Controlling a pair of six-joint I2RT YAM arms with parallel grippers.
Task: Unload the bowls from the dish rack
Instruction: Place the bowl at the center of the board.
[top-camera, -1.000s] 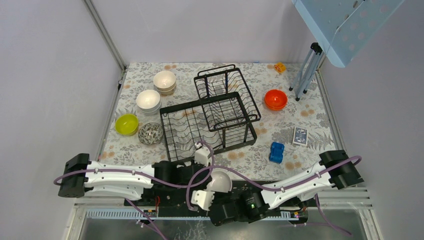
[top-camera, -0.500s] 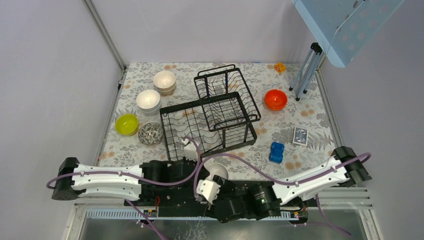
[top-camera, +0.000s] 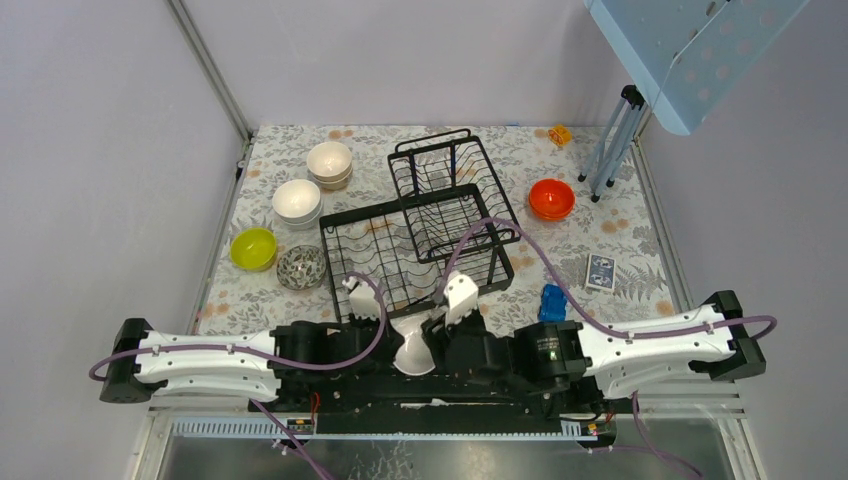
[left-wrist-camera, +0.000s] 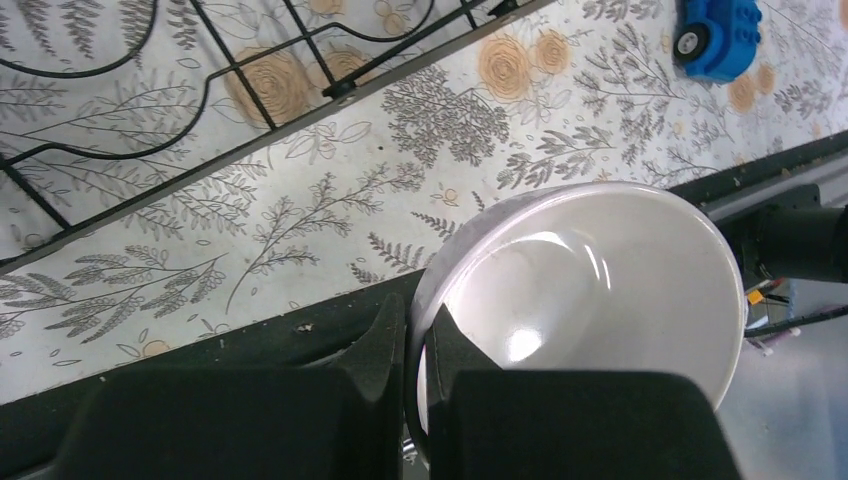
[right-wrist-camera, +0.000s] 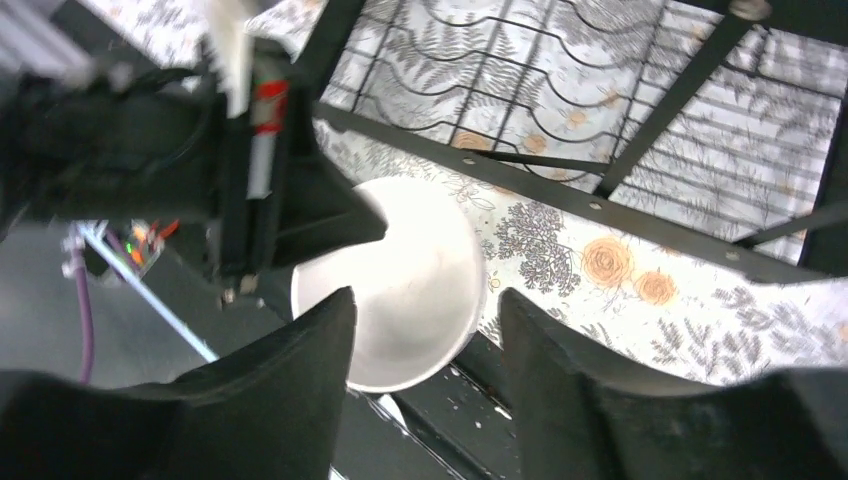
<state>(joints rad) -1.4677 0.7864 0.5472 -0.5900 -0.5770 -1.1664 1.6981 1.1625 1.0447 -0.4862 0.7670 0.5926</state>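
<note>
The white bowl (top-camera: 413, 346) I'm handling sits out of the dish rack (top-camera: 400, 262), at the near edge of the table (top-camera: 620, 245), just in front of the rack's lower tray and partly over the black base rail. It is tipped up on edge rather than sitting flat. My left gripper (left-wrist-camera: 418, 335) is pinched down on its rim, one finger (left-wrist-camera: 380, 340) outside the wall and the other inside, with the rim squeezed in the narrow gap.

My right gripper (right-wrist-camera: 425, 305) faces the same bowl from the other side, fingers (right-wrist-camera: 310, 380) spread wide. The bowl shows between them in the right wrist view, but I cannot tell whether either pad touches it.

Further out on the left of the table stand the cream bowls (top-camera: 329, 161) in a stack, the white stacked bowls (top-camera: 297, 201), the yellow-green bowl (top-camera: 253, 248) and the dark-patterned bowl (top-camera: 301, 267), the last just beside the rack's left corner. The orange-red bowl (top-camera: 551, 198) sits right of the rack. A blue toy block (top-camera: 552, 303) lies near my right arm, with a card deck (top-camera: 599, 271) just beyond it.
</note>
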